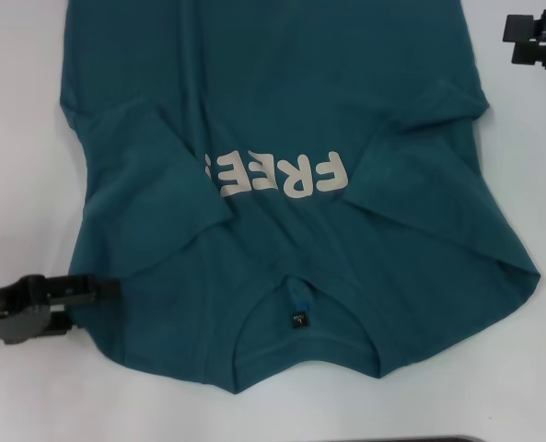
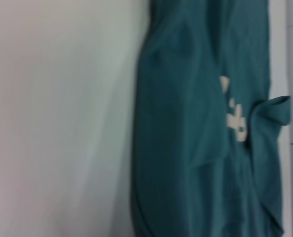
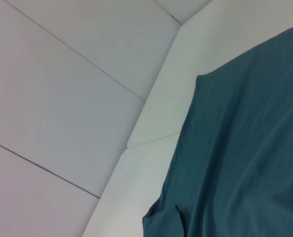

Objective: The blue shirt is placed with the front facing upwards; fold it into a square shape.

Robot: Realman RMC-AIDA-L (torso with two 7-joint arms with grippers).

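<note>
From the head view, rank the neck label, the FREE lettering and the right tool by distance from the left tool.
1. Neck label, at the collar near the robot, is closest to the left tool.
2. FREE lettering, mid-chest.
3. Right tool, far right corner off the blue shirt.

A plain white surface (image 1: 24, 138) carries the blue shirt (image 1: 282, 110), which lies spread front-up across its middle, collar toward 6 o'clock, hem running off past 12, both sleeves folded in over the chest; bare white shows at 3 and 9 o'clock
</note>
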